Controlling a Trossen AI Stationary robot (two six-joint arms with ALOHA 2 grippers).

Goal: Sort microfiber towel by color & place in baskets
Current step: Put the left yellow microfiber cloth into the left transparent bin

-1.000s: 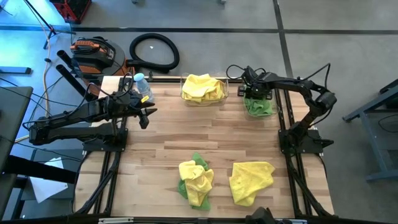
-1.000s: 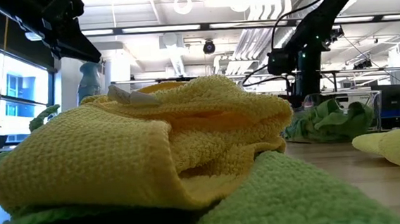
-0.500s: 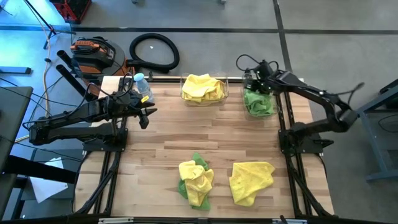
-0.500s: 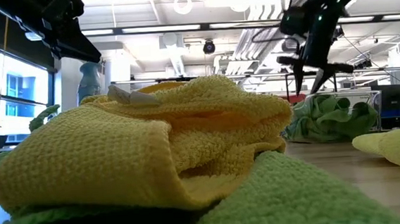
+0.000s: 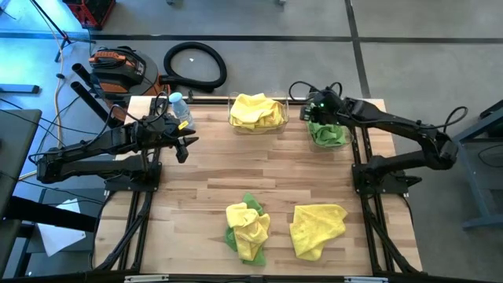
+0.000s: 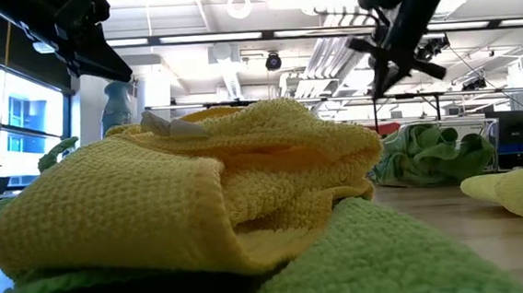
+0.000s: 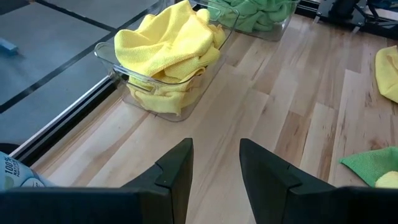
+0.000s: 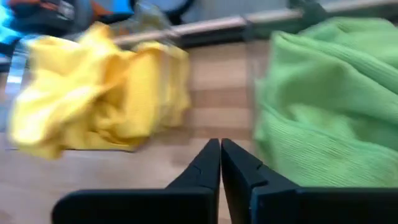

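The right gripper (image 5: 317,104) hung above the table's far right corner, at the left edge of the basket of green towels (image 5: 327,132); its fingers (image 8: 214,163) were pressed together with nothing between them. That basket stood at the far edge, and the second basket (image 5: 257,112), full of yellow towels (image 7: 166,51), stood just to its left (the two close but apart).

The left gripper (image 5: 182,146) waited over the table's left side, near a water bottle (image 5: 180,110), fingers (image 7: 176,171) parted and holding nothing.

Unsorted cloths lay at the near edge: a yellow towel on a green one (image 5: 247,229), and beside it a lone yellow towel (image 5: 317,229), apart from the pile.
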